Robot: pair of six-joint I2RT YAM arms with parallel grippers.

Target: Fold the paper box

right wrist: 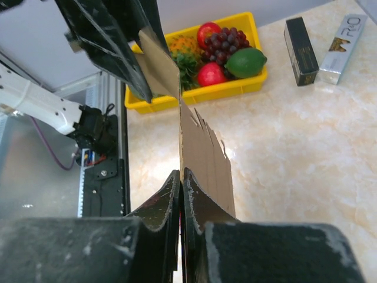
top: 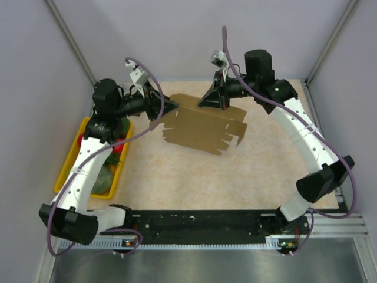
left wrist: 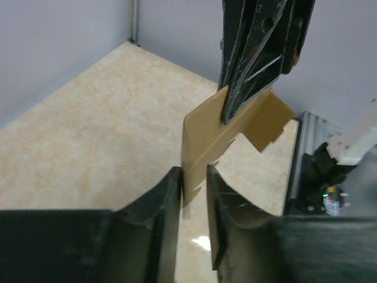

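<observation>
Paper box (top: 203, 130) between left gripper (top: 171, 108) and right gripper (top: 220, 105)

The paper box (top: 203, 127) stands upright over the counter (top: 235, 177), with the left end effector (top: 172, 108) at its left end and the right end effector (top: 215, 106) clamped on its top edge. Left of the paper box sits a bin (top: 68, 162) with fruit (right wrist: 244, 62) in it. A small box (right wrist: 299, 50) and a packet (right wrist: 344, 38) lie side by side, also to the paper box's left.

matt cardboard paper box (top: 203, 127), glossy marbled table (top: 247, 177)
</observation>
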